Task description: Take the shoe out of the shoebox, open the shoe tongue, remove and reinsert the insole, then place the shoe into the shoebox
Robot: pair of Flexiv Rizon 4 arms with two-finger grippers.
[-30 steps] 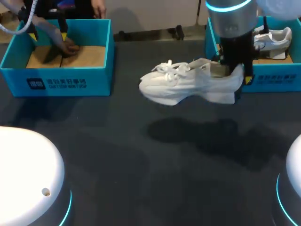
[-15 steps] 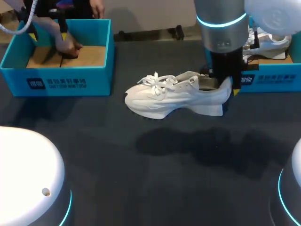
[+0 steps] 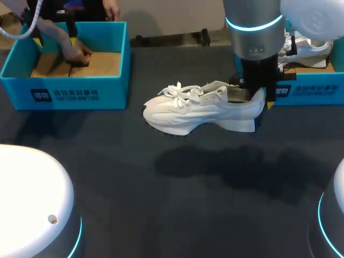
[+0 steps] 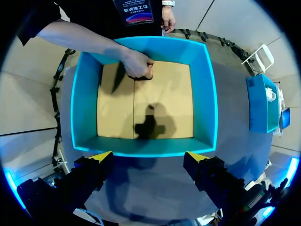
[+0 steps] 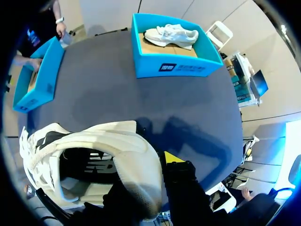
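The shoe [image 3: 199, 110] is gripped at the heel by the right gripper [image 3: 259, 98] and held above the table [image 3: 161, 215] beside the shoebox [image 3: 317, 90]. It has been carried leftward and lower within the last second.

The front wall of the left shoebox [image 3: 110, 91] carries a black square logo with two lines of dark characters beside it, too small to read. The right shoebox [image 5: 150, 70] bears a like logo and a line of dark print on its front wall. Bold white letters, partly hidden, show inside the shoe [image 5: 131, 141], and a card [image 4: 133, 10] with white lettering hangs on the person [image 4: 84, 37] reaching into the left shoebox; neither reads clearly.
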